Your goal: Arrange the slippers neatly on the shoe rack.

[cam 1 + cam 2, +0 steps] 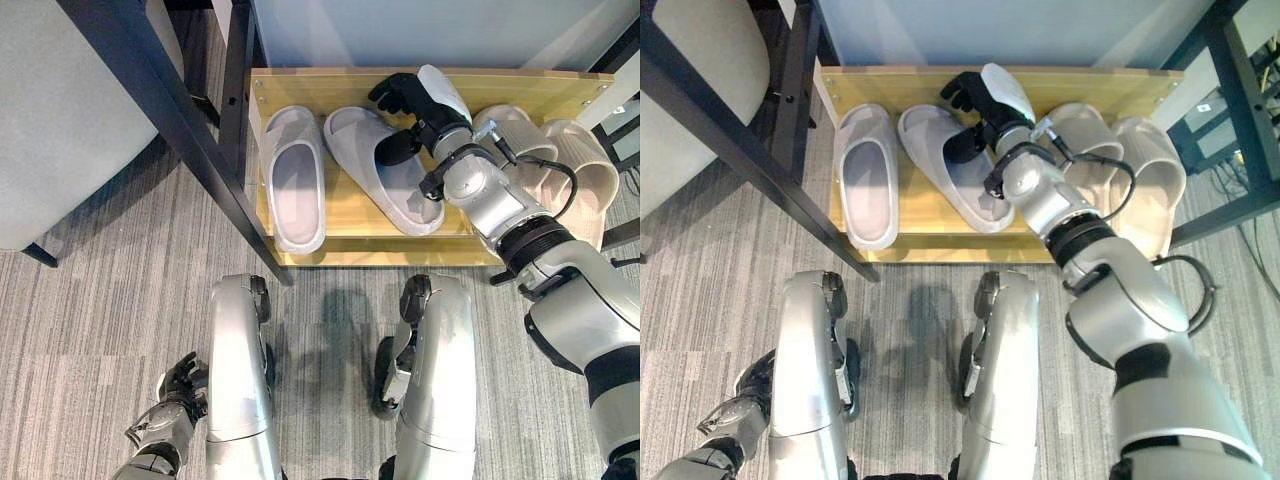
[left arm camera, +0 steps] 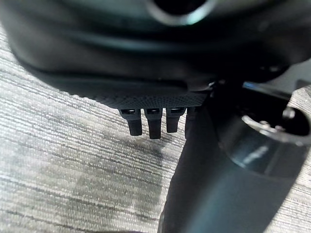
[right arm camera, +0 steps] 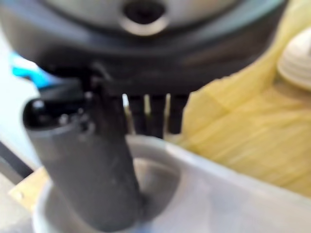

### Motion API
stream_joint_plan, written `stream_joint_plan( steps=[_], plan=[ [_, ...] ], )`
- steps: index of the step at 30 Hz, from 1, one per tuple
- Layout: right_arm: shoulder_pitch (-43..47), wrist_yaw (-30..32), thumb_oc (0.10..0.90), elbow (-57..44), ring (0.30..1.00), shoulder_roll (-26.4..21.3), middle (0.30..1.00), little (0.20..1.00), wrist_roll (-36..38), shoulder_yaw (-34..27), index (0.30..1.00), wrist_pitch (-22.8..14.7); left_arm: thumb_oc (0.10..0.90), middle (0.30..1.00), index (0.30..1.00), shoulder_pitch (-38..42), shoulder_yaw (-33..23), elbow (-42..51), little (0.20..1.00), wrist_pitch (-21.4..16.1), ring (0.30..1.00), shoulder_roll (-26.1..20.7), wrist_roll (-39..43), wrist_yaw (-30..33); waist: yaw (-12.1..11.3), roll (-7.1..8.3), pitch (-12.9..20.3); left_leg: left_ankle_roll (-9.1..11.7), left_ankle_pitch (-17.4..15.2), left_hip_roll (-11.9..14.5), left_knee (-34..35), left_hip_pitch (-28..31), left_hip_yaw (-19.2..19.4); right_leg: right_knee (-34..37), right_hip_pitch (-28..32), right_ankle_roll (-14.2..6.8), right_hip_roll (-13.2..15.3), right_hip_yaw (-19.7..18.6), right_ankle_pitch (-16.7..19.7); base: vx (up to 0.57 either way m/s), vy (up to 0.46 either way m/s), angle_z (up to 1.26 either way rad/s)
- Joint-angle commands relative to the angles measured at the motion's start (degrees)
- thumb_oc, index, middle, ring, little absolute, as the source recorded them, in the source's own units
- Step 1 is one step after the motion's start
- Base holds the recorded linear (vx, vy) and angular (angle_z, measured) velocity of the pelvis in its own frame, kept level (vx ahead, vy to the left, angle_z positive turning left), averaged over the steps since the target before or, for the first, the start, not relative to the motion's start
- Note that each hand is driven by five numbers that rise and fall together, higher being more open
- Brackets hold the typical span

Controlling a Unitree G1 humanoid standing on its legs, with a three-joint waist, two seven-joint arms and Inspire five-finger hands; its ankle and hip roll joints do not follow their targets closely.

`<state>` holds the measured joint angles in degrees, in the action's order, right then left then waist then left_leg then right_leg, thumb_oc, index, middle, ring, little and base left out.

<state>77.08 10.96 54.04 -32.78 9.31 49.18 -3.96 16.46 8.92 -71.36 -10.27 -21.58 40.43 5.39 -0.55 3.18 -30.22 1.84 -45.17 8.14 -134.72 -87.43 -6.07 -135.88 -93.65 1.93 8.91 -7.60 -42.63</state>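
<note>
A wooden shoe rack [image 1: 350, 218] holds four slippers. One grey slipper [image 1: 295, 180] lies straight at the rack's left end. A second grey slipper [image 1: 405, 195] lies slanted beside it, toe toward the back. My right hand [image 1: 420, 100] reaches over its toe end. The thumb [image 3: 92, 165] is pushed into the slipper's opening [image 3: 218, 194] and the fingers [image 3: 155, 114] are held open beyond the toe end. Two beige slippers [image 1: 520, 135] [image 1: 592, 172] sit at the rack's right end, partly behind my right arm. My left hand [image 1: 180, 385] hangs low by the carpet with relaxed fingers [image 2: 148, 124].
A dark slanted furniture leg [image 1: 190, 130] crosses in front of the rack's left end, with a grey seat [image 1: 60, 120] beyond it. A pale wall [image 1: 420, 30] backs the rack. A dark frame [image 1: 1240, 90] stands at the right. Grey carpet [image 1: 100, 320] lies in front.
</note>
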Motion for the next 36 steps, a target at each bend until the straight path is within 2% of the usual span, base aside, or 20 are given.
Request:
stream_joint_plan(
  steps=[1, 13, 19, 26, 31, 36],
  plan=[
    [14.1, 2.1, 0.8, -3.3, 0.9, -0.4, 0.9, 0.9, 0.2, -0.6, 0.9, -2.4, 0.8, 0.9, 0.9, -2.0, 3.4, 0.4, 0.9, -0.2, 0.9, -2.4, -0.9, 0.1, -3.3, 0.63, 3.9, -5.9, -1.7, -0.5, 1.4, -2.5, -8.9, -2.1, 3.8, 5.3, -1.3, -9.0, -2.3, -0.01, 0.039, -0.02],
    [15.7, 2.7, 0.8, -7.7, 0.9, -4.1, 0.9, 0.9, -2.8, -0.6, 0.9, -1.5, 0.8, 0.9, 0.9, -1.4, 3.2, 0.0, 0.9, 0.9, 0.9, -2.1, -1.2, -0.6, -2.3, 0.5, 2.6, -6.1, -1.4, -0.3, 1.3, -2.5, -8.7, -2.1, 3.7, 5.4, -1.5, -9.0, -2.3, 0.0, 0.007, -0.01],
    [15.6, 0.9, 0.8, -15.8, 0.9, -8.0, 0.9, 0.9, -0.7, -1.7, 0.9, -1.8, 0.8, 0.9, 0.9, -1.2, 2.8, 0.1, 0.9, 1.3, 0.9, -1.5, -1.8, -0.9, -1.8, 0.81, 3.0, -5.9, -1.3, -0.2, 1.6, -2.5, -8.7, -2.1, 3.7, 5.4, -1.6, -8.9, -2.3, 0.0, 0.0, 0.0],
    [12.8, -0.6, 0.8, -28.6, 0.9, -15.0, 0.9, 0.9, -2.6, -4.1, 0.9, -1.9, 0.8, 0.9, 0.9, -1.3, 1.8, 0.2, 0.9, 1.9, 0.9, -0.3, -3.2, -1.4, -1.2, 0.9, 3.3, -5.7, -1.2, -0.1, 2.1, -2.5, -8.8, -2.0, 3.7, 5.4, -1.6, -8.9, -2.3, 0.0, 0.0, 0.0],
    [8.5, -1.1, 0.8, -35.2, 0.9, -17.7, 0.9, 0.9, -3.1, -8.2, 0.9, -1.4, 0.8, 0.9, 0.9, -0.4, 1.1, 0.5, 0.9, 2.3, 0.9, 0.3, -3.8, -1.3, -0.7, 0.98, 2.7, -5.7, -0.9, -0.1, 2.0, -2.5, -8.9, -2.1, 3.7, 5.4, -1.7, -8.9, -2.2, 0.0, 0.0, 0.0],
    [4.2, -2.8, 0.8, -39.8, 0.9, -18.3, 0.9, 0.9, -2.3, -10.5, 0.9, -1.0, 0.8, 0.9, 0.9, 0.5, 1.1, 0.6, 0.9, 2.7, 0.9, 0.6, -4.8, -1.1, -0.5, 1.2, 1.8, -5.7, -0.7, -0.2, 2.1, -2.5, -8.7, -2.2, 3.7, 5.4, -1.8, -9.0, -2.3, 0.0, 0.0, 0.0]
  ],
)
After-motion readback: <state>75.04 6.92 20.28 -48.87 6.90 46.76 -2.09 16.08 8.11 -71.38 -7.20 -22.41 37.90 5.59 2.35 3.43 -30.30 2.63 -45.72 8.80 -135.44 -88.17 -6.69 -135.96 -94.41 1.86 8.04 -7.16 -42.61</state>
